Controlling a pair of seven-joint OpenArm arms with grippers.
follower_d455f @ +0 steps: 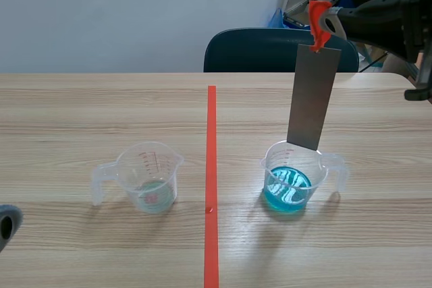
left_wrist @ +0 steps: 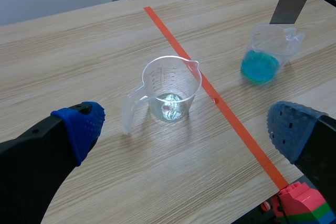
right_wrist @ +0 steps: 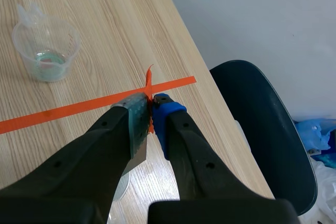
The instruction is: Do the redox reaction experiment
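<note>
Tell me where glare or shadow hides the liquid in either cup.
Scene view: white glare streaks the blue liquid; left wrist view: a bright glint at the bottom of the clear cup; right wrist view: the right gripper, shut on the orange clip, hides the blue liquid.

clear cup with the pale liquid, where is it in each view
Scene view: clear cup left of the orange tape line, opposite the blue-liquid cup.
Left wrist view: ahead of the open left gripper, beside the tape.
Right wrist view: beyond the tape, ahead of the right gripper, shut on a red clip.
Shared landmark: the tape line.
</note>
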